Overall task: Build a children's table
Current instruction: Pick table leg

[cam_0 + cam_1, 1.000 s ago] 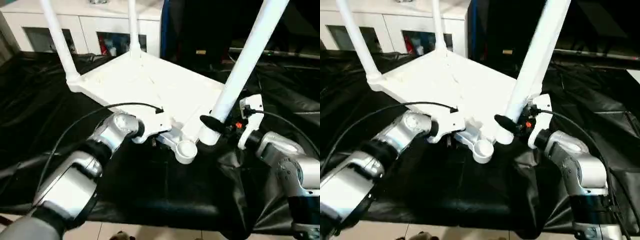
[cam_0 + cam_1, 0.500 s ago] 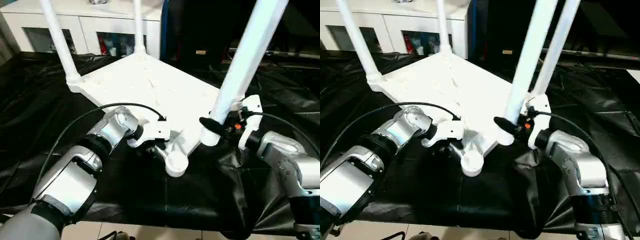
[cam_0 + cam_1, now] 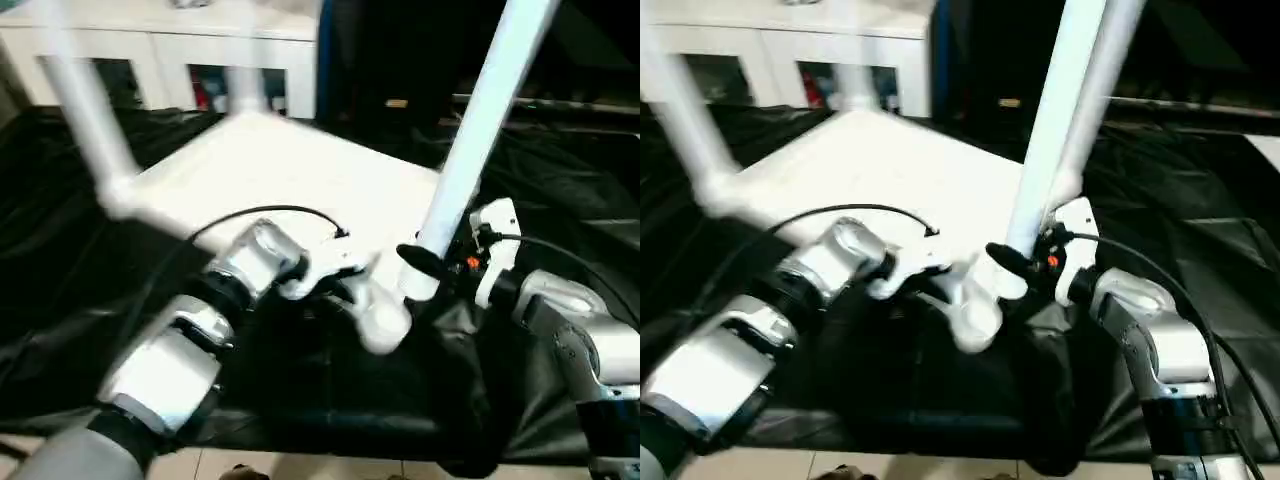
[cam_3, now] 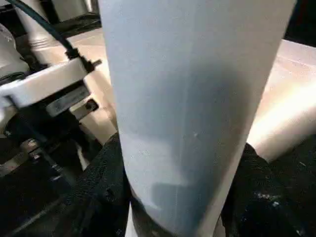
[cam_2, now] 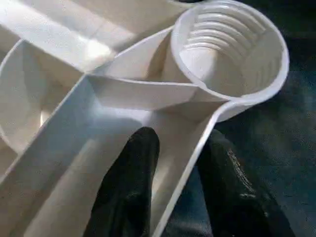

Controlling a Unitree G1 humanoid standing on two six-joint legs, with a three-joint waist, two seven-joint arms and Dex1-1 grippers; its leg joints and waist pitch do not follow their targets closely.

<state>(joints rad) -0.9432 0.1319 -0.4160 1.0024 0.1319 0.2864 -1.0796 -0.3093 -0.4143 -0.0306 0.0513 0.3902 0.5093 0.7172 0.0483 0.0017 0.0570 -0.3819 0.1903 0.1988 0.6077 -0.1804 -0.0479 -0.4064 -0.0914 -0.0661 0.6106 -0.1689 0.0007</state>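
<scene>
Left wrist view: ribbed round socket (image 5: 232,49).

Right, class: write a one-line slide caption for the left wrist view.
Left hand pinching the tabletop's rim just below an empty threaded corner socket.

The left arm (image 3: 180,360) reaches forward and inward, silver forearm angled toward the middle, a black cable looping over its wrist; the left gripper (image 5: 170,190) has its jaws closed across a thin wall of the tabletop (image 5: 64,143), one black finger (image 5: 129,187) inside the rib, the other outside; the right arm (image 3: 580,340) bends in from the right; the right gripper (image 4: 177,197) clamps a leg (image 4: 192,98), a black finger on either side.
</scene>
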